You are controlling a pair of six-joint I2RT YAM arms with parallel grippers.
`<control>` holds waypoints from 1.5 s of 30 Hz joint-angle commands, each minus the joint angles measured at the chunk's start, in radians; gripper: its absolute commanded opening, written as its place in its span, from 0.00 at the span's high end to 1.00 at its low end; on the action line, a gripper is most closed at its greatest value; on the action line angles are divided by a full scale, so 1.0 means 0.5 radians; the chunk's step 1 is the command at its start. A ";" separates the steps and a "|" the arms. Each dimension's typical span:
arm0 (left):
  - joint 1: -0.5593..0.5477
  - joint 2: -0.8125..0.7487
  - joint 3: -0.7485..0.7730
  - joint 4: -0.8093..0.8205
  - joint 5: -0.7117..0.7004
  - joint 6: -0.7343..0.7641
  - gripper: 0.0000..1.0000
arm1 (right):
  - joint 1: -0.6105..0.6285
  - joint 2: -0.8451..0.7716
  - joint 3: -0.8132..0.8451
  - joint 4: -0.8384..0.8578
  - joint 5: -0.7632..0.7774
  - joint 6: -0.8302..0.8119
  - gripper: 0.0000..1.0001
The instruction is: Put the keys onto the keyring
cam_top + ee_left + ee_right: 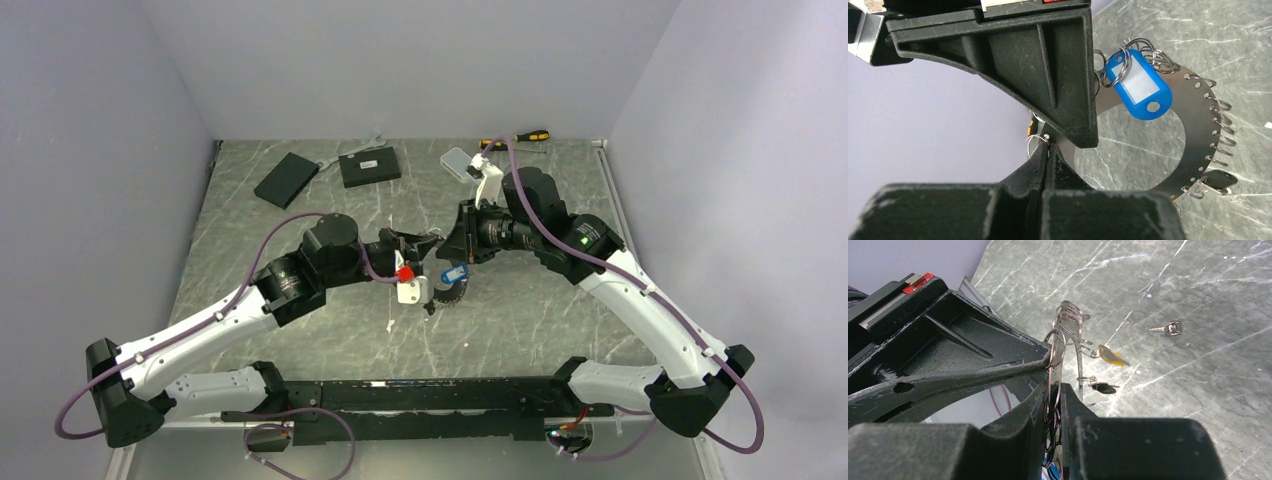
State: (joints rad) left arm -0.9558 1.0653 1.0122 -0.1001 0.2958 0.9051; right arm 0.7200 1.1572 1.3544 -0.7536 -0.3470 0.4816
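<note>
Keyring (1198, 117) is being held up above the middle of the desk (1198, 280). The left end effector (1050, 145) is shut at a small wire ring on its rim, and the right end effector (1055, 387) is pinching another part of the rim. A blue tag, a black-headed key and a yellow key (1110, 356) are dangling from it, while one plain key (1168, 329) is lying apart on the desk.

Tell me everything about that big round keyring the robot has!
The keyring is a flat, thin, silvery metal hoop with a wide open middle. Small holes dot its outer edge, many carrying little wire rings. A blue tag hangs from one. It is up off the table, pinched by the right gripper, with the left gripper at a small wire ring.
</note>
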 commanded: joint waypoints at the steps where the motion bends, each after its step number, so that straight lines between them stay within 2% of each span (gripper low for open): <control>1: -0.016 0.026 0.101 -0.060 -0.021 0.058 1.00 | 0.011 -0.073 0.025 0.129 -0.097 0.030 1.00; 4: -0.015 0.026 0.166 -0.211 0.061 0.040 1.00 | 0.011 -0.079 0.033 0.081 -0.051 -0.010 1.00; 9: -0.016 0.067 0.387 -0.665 0.301 0.019 1.00 | 0.011 -0.089 0.071 0.002 -0.066 -0.130 1.00; 17: -0.015 0.090 0.566 -0.994 0.548 -0.077 1.00 | 0.011 -0.110 0.092 -0.078 -0.227 -0.331 1.00; 29: 0.083 -0.079 0.616 -0.915 1.086 -0.298 1.00 | 0.011 -0.344 -0.124 0.222 -0.722 -0.538 1.00; 40: 0.230 -0.071 0.601 -0.894 1.372 -0.419 1.00 | 0.011 -0.370 -0.154 0.265 -0.929 -0.607 1.00; 43: 0.236 -0.086 0.565 -0.811 1.276 -0.453 1.00 | 0.011 -0.368 -0.144 0.259 -0.893 -0.596 1.00; 44: 0.238 -0.098 0.551 -0.779 1.217 -0.459 0.97 | 0.010 -0.360 -0.129 0.236 -0.853 -0.584 1.00; 45: 0.237 -0.115 0.519 -0.733 1.139 -0.474 0.82 | 0.011 -0.346 -0.109 0.209 -0.807 -0.574 1.00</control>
State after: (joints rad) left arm -0.8421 1.0309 1.2850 -0.5358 0.9058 0.7147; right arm 0.7280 0.9947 1.2701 -0.7013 -0.7662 0.1970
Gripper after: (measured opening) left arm 0.018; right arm 0.166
